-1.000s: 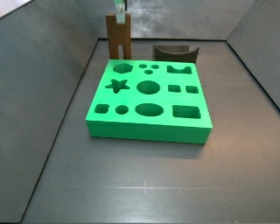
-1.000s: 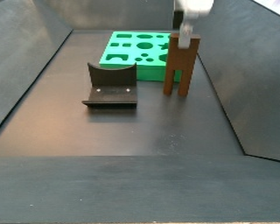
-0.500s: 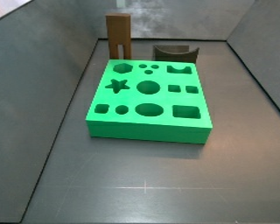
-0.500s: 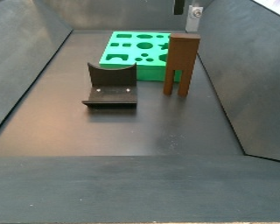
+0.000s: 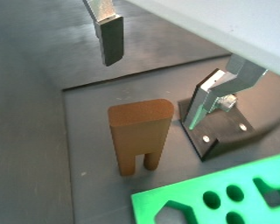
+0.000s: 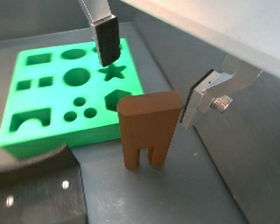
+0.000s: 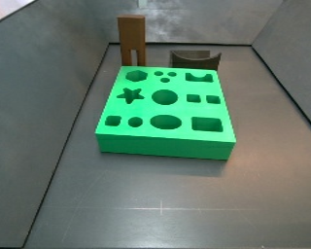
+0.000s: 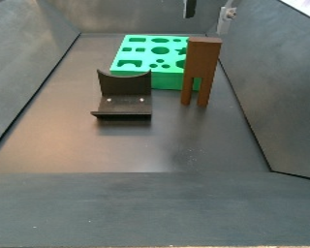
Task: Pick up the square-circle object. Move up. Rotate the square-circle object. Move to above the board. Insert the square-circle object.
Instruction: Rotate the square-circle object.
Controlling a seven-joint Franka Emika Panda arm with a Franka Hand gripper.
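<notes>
Evidently unstarted: square-circle object (image 8: 201, 71) stands upright near the counter's far edge beside the board (image 7: 167, 110), ungrasped; gripper (image 6: 154, 63) hovers above, fingers apart and empty.

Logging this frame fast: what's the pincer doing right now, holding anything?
Pincer: open, holding nothing, above the upright block, fingers clear of it.
</notes>
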